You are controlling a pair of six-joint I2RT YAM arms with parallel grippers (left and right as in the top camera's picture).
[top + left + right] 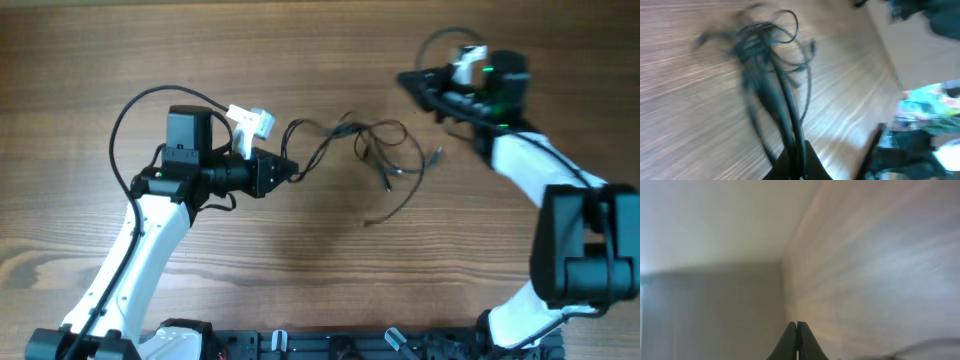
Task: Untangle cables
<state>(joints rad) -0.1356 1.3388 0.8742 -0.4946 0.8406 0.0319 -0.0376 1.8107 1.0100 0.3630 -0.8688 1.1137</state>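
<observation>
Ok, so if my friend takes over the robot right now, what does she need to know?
Left gripper: shut on the cables, pinching strands at the left end of the bunch.
Right gripper: shut, holding nothing, just right of the middle, near the right end of the cables.
Cables: a loose tangle on the middle of the table, with loops crossing each other and a few plug tips sticking out.
Done: one end is gripped and the bunch looks spread out a bit.
Left: no strand is free yet, so each one probably still needs pulling apart.
</observation>
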